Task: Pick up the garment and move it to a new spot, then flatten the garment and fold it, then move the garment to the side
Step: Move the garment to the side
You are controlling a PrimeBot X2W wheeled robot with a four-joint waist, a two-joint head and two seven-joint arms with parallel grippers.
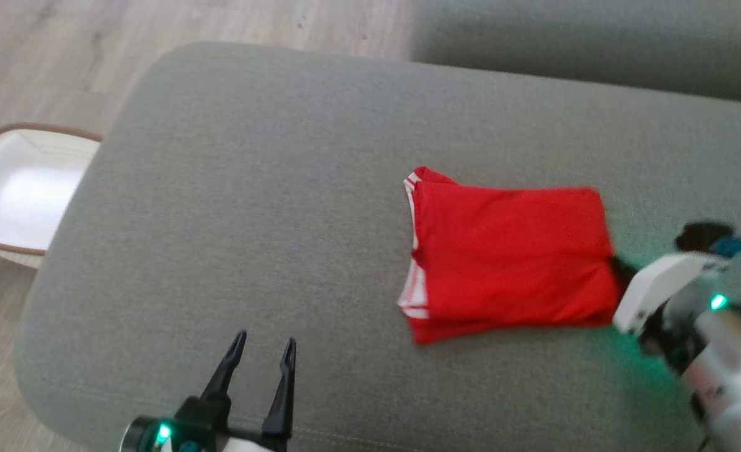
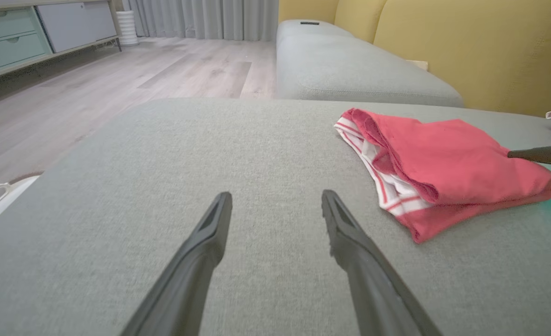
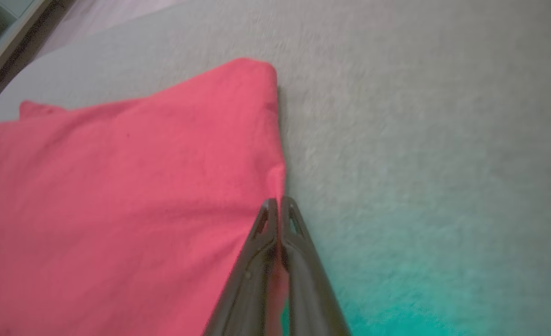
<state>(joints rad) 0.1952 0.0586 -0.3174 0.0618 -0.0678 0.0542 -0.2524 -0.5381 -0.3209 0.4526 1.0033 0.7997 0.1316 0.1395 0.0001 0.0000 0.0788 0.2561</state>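
one red garment (image 1: 508, 257) on grey cushion (image 1: 251, 188) by wood floor (image 1: 44, 37); r pincer (image 3: 279, 203) clamped on it, l pincer (image 1: 264, 340) apart

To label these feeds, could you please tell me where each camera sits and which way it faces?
Head view: on the head, looking down at the garment on the cushion; left gripper open, right gripper at its edge.
Left wrist view: left wrist, looking low across the cushion; own open fingers.
Right wrist view: right wrist, close on the garment; fingers shut on it.
All share the garment.
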